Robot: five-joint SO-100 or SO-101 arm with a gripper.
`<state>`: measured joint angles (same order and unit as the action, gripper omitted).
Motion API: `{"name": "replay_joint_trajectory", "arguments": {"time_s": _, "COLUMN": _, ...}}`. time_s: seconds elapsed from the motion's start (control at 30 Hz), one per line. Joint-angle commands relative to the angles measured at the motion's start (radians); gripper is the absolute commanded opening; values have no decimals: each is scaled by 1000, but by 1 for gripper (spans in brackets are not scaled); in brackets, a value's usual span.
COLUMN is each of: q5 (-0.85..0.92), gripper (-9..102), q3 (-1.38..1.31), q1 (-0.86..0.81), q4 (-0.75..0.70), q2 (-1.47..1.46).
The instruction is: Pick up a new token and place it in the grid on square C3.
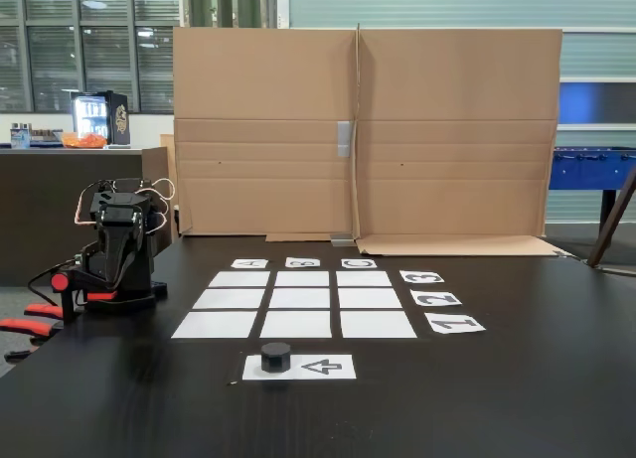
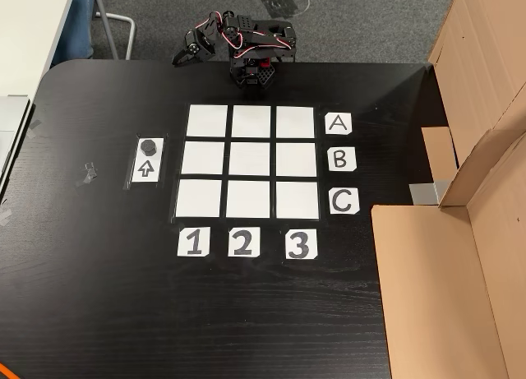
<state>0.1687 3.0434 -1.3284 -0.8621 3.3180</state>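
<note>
In the fixed view from the table's edge, your arm sits folded at the left, well apart from the grid. The claw is together. The token stands on the arrow sheet, just in front of the grid's near row. Square C3 is the far right corner, where the C card meets the 3 card.

In the fixed view from above, the arm is folded at the table's top edge, with the claw pointing left; its jaws are together. The token lies left of the grid, and square C3 is the lower right corner, in the row farthest from the arm's base.

Watch two risks: the stubby token could slip from a shallow pinch, and the long reach could leave you short, on a neighbouring square.
</note>
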Motion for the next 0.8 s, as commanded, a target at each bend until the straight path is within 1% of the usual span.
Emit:
{"name": "replay_joint_trajectory", "arguments": {"time_s": 0.0, "q5": -109, "gripper": 0, "q3": 2, "q1": 117, "q4": -8, "q2": 6}}
{"name": "replay_joint_trajectory", "arguments": {"time_s": 0.77, "q5": -86, "gripper": 0, "q3": -25, "q1": 129, "q4": -29, "q2": -18}}
